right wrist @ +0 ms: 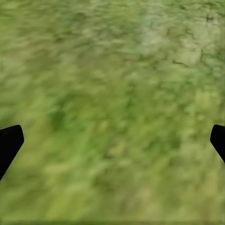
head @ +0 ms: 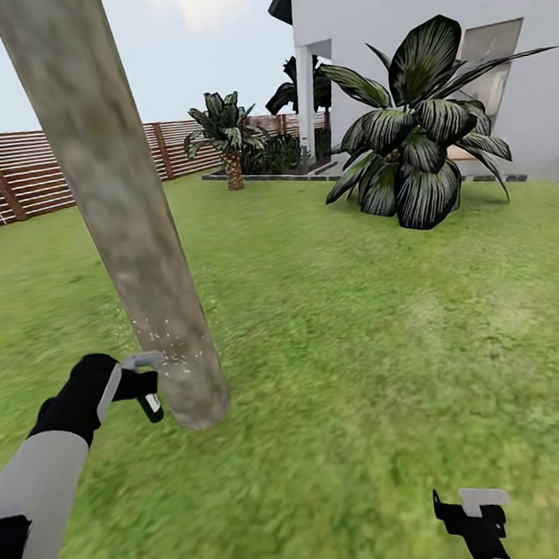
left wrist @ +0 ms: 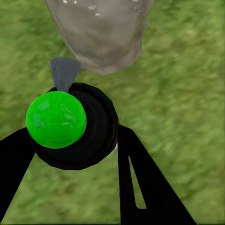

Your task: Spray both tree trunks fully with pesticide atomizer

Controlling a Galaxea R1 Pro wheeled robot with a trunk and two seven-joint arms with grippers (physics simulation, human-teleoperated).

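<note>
A thick mottled grey-tan tree trunk (head: 126,227) leans up from the grass floor (head: 339,342) at the left. Pale pesticide specks (head: 172,344) dot its lower part and the grass beside it. My left gripper (head: 141,387) is close beside the trunk's base, shut on the pesticide atomizer (left wrist: 93,136). The atomizer is a small black bottle with a green spot on top, and its grey nozzle (left wrist: 64,72) points at the trunk (left wrist: 103,33). My right gripper (head: 474,513) hangs low at the right, open over bare grass, its fingertips (right wrist: 9,143) far apart.
A big dark-leaved plant (head: 421,150) stands at the right before a white house (head: 426,46). A short palm (head: 229,142) grows at the back by a paved strip. A brown slat fence (head: 16,175) closes the lawn behind. Open grass lies to the right of the trunk.
</note>
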